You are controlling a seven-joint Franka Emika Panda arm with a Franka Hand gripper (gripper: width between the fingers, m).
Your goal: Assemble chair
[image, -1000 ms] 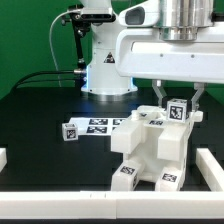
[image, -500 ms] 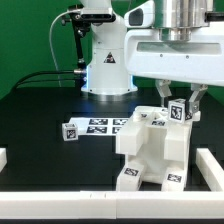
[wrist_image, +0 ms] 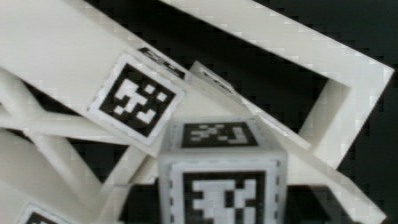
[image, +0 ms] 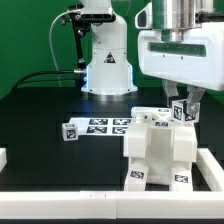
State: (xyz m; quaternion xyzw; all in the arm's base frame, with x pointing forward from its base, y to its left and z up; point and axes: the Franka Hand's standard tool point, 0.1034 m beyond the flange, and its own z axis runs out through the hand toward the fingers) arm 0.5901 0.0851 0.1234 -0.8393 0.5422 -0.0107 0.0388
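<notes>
The partly built chair (image: pixel 160 150), a stack of chunky white tagged blocks, stands at the exterior view's right near the front. A small tagged cube sits at its top. My gripper (image: pixel 180 106) comes straight down onto that cube, with one finger on each side, shut on it. In the wrist view the cube (wrist_image: pixel 217 185) fills the middle with a tag on its side and another on its end. Slanted white chair bars (wrist_image: pixel 134 97) lie behind it. The fingertips themselves are visible there.
The marker board (image: pixel 95 127) lies flat on the black table beside the chair, on the exterior view's left. White rails border the table at the front (image: pixel 60 194), the right (image: pixel 212 168) and the left (image: pixel 3 157). The arm's base (image: pixel 108 72) stands behind.
The gripper and the whole chair assembly have turned together. The jaws have kept the same width.
</notes>
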